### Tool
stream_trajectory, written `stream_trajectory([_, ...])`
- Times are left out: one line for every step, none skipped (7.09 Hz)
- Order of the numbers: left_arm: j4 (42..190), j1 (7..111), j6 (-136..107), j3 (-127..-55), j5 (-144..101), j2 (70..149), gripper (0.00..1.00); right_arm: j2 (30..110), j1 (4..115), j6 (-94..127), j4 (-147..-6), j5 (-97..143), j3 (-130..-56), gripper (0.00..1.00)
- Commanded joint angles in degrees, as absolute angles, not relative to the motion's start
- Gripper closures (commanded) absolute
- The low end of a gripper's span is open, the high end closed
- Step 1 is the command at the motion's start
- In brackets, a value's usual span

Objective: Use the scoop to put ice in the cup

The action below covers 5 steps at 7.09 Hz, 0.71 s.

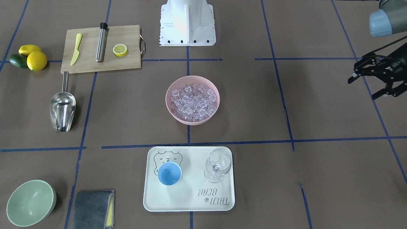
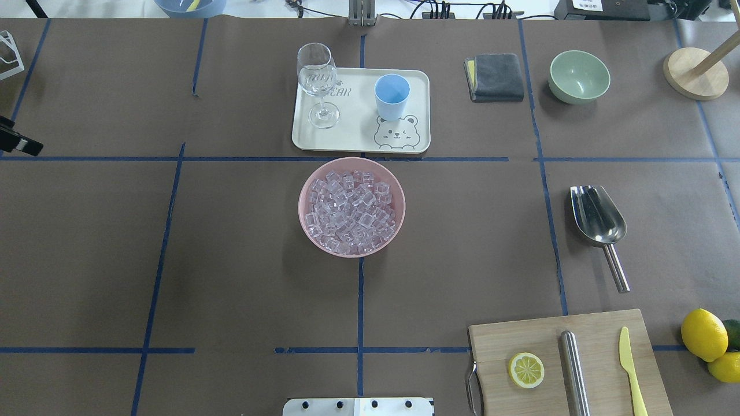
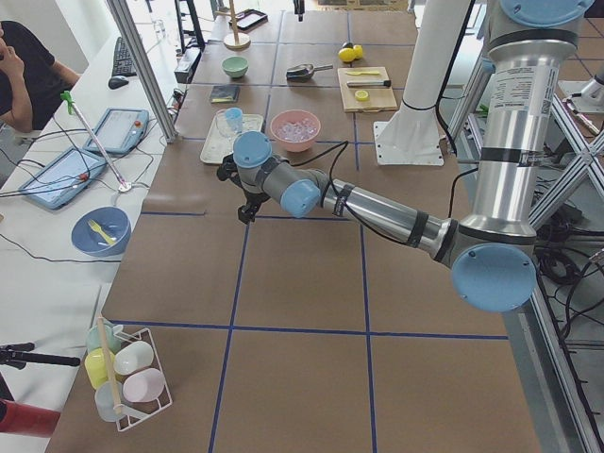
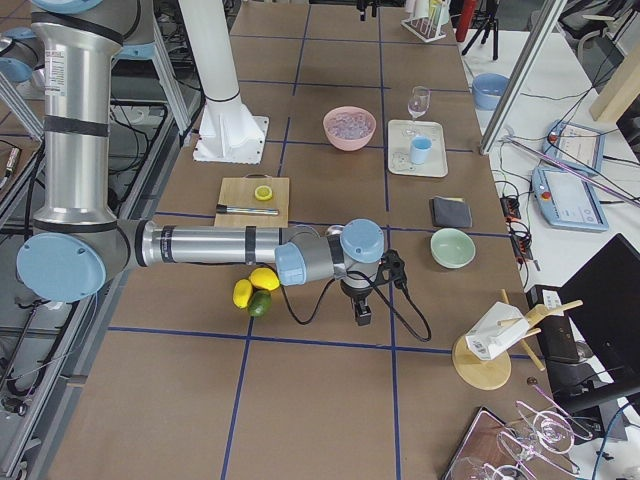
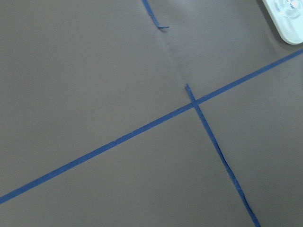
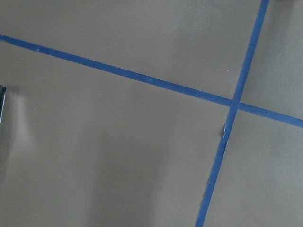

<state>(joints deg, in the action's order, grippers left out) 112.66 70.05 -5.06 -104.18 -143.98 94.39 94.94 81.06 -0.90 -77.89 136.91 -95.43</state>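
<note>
You find the left arm stretched out horizontally, the left gripper aimed down, jaws spread apart. The right arm extends likewise; the right gripper hangs down, jaws also spread apart.

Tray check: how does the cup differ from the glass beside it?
The cup is opaque light blue; the glass is clear. The cup is short and stemless; the glass is taller, on a stem. Both stand upright on the tray and look empty.
</note>
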Motion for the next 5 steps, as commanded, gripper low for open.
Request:
stream_trajectory([134.8, 60.1, -5.0, -101.2, -143.4, 95.9, 0.00, 94.7, 76.8, 3.5, -77.3, 136.8, -97.3, 0.00])
stream_trajectory([142.2, 55.1, -4.9, -96.9, -143.3, 98.6, 0.00, 95.1, 73.5, 10.3, -71.4, 136.7, -97.4, 0.00])
stream_trajectory([146.8, 50.2, -5.1, -93.5, -141.4, 103.1, 0.00, 96.2, 68.8, 23.9, -59.9, 135.9, -97.3, 0.00])
stream_trajectory([147.1, 48.3, -4.9, -93.4, -138.5, 105.4, 0.00, 98.4, 64.0, 33.1, -51.2, 134.1, -97.6, 0.00])
stream_trajectory([147.1, 45.9, -5.0, -92.9, -136.0, 106.9, 0.00, 100.8, 58.9, 39.6, -46.2, 129.1, -99.5, 0.00])
